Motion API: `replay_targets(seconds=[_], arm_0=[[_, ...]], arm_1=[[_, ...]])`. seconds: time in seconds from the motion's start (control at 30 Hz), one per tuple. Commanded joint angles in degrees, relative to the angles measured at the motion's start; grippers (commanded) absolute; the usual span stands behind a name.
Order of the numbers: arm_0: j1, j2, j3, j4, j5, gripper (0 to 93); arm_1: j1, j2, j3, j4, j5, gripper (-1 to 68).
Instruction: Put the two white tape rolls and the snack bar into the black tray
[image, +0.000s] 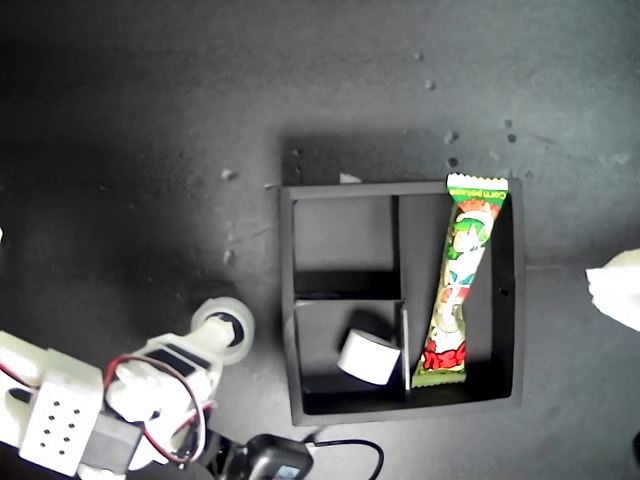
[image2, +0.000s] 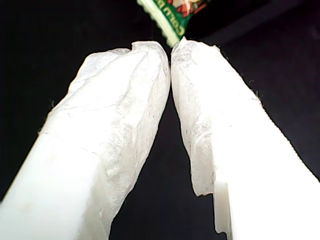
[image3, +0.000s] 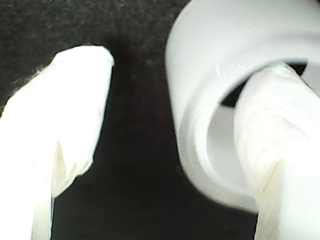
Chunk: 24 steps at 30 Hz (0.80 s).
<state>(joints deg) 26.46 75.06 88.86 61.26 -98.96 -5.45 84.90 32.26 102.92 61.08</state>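
Snack bar: already in the black tray, lying lengthwise in the long compartment; its top end overlaps the tray's far rim.
Tape roll one: in the small compartment nearest the tray's front edge, tipped on its side against the divider.
Tape roll two: on the dark worktop, outside the tray, near the worktop's front edge.
My second gripper: jaws spread; in the second wrist view one finger is through the roll's hole, the other finger outside, not yet pinching.
My first gripper: tips closed together, nothing between them, snack bar end just beyond.
Progress: two of three items placed, judged from the layout.
Risk: roll only hooked, so it may slide off or spin away when the jaws close.
Risk: a high drop could bounce it out of the free far compartment.
Risk: the first gripper, near the snack bar, could nudge it.
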Motion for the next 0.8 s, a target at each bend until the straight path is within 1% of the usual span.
replay_targets(seconds=[0.0, 0.07, 0.13, 0.27, 0.43, 0.53, 0.63, 0.7, 0.77], arm_0=[[-1.32, -2.2, -0.09, -0.79, -1.67, 13.2], [-2.2, -2.9, 0.44, -0.88, -2.29, 6.4], [-3.16, -0.88, 1.85, -0.88, -1.32, 3.5], [-5.8, 9.32, 3.96, 1.23, 5.19, 0.0], [-10.02, 23.64, 0.44, 9.49, 13.18, 0.0], [-12.83, 26.37, -7.29, 14.24, 19.51, 0.0], [-15.56, 24.08, -17.05, 16.96, 26.02, 0.0], [-17.31, 20.3, -23.2, 17.58, 29.27, 0.0], [-18.9, 14.85, -28.74, 17.58, 31.99, 0.1]], arm_1=[[-2.2, 2.72, -4.13, 0.26, 0.62, -0.2], [-3.43, 2.72, -6.5, 0.26, 0.62, -0.2], [-4.66, 2.9, -9.23, 0.26, 0.62, -0.2], [-6.24, 8.35, -9.84, 0.26, 0.44, -0.2], [-4.04, 25.84, 7.29, 0.18, 5.54, -0.2], [-1.76, 34.45, 20.3, -0.7, 9.84, -0.3], [-1.67, 44.65, 39.46, -9.23, 12.39, -0.3], [-1.41, 51.5, 52.38, -15.03, 14.06, -0.3], [-1.23, 59.5, 67.15, -22.85, 16.44, -0.3]])
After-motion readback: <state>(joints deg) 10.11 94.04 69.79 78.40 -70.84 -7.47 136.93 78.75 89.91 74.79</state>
